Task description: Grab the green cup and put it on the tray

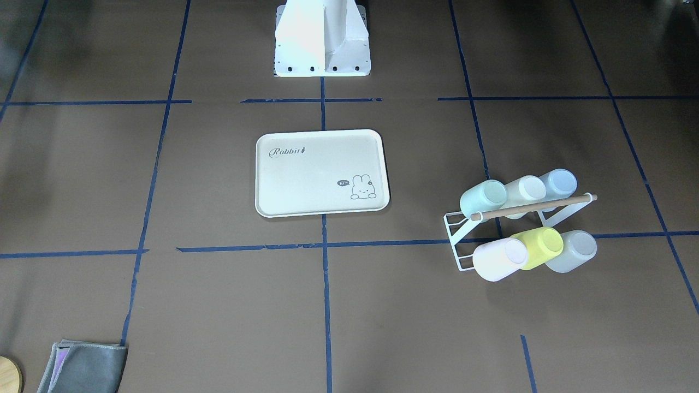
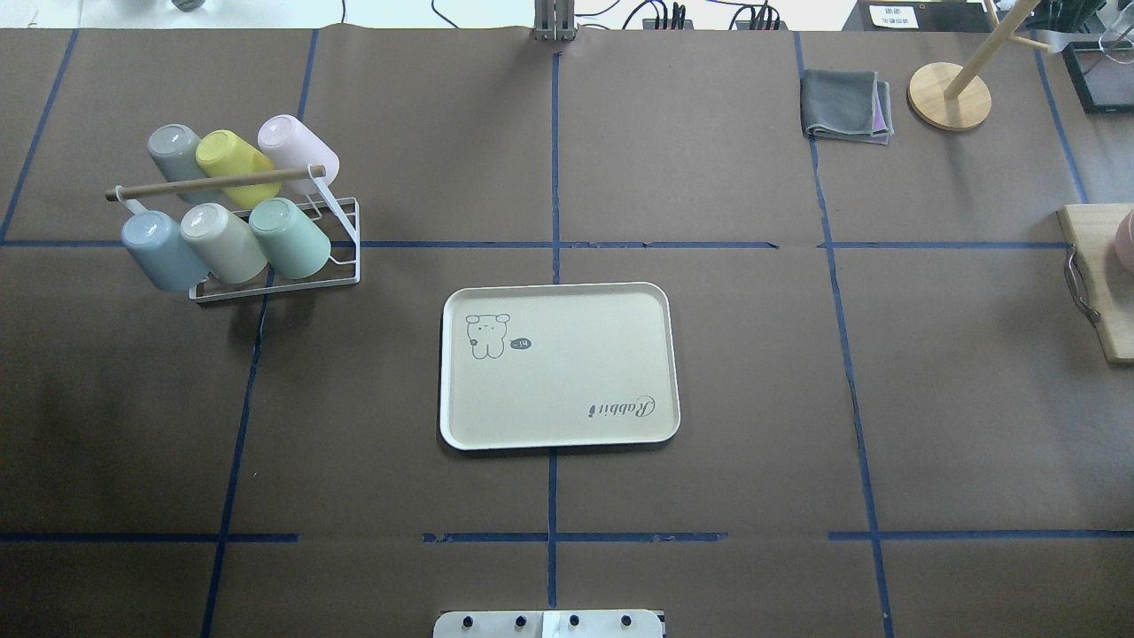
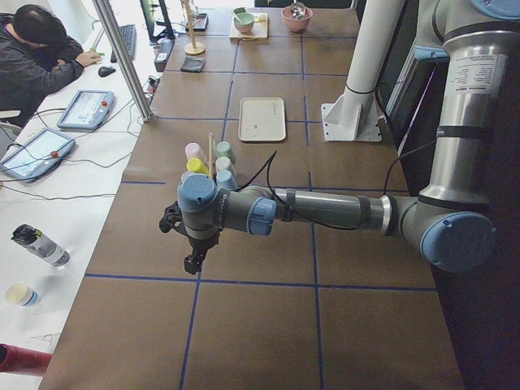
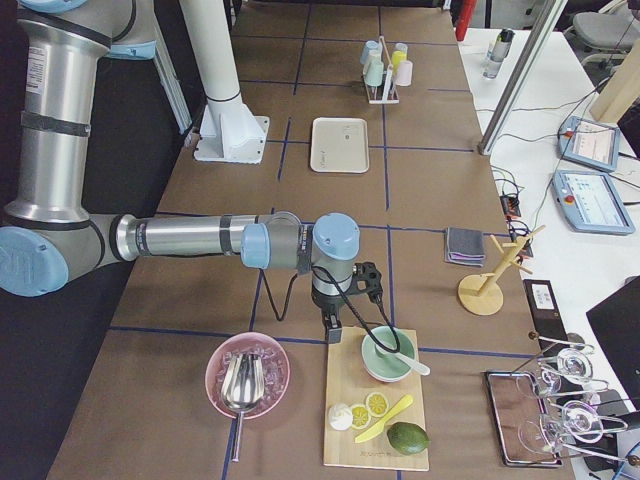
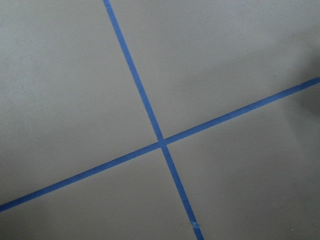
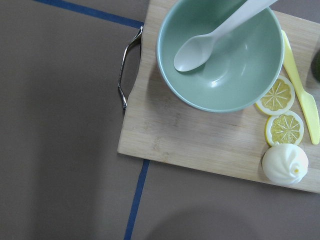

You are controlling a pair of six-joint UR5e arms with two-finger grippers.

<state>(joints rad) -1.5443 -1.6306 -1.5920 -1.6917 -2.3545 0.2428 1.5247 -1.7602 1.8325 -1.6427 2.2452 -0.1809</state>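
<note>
Seen from the left end, one left claw (image 3: 192,258) hangs at the frame's middle (wide or narrow, I cannot tell). Just above it stands one white rack (image 2: 358,248) with six cups (image 3: 197,166). The green cup (image 3: 225,150) lies tipped at the bunch's top right, apart from the claw. One tray (image 3: 262,122) sits higher up. From the right end, one right claw (image 4: 333,330) hangs beside a green bowl (image 4: 375,362); its grip I cannot tell.

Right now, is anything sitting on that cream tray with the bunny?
Nothing: the tray shows only its printed bunny and "Rabbit" script. The green cup is on the rack, apart from it. Whatever lies under the tray is covered.
</note>
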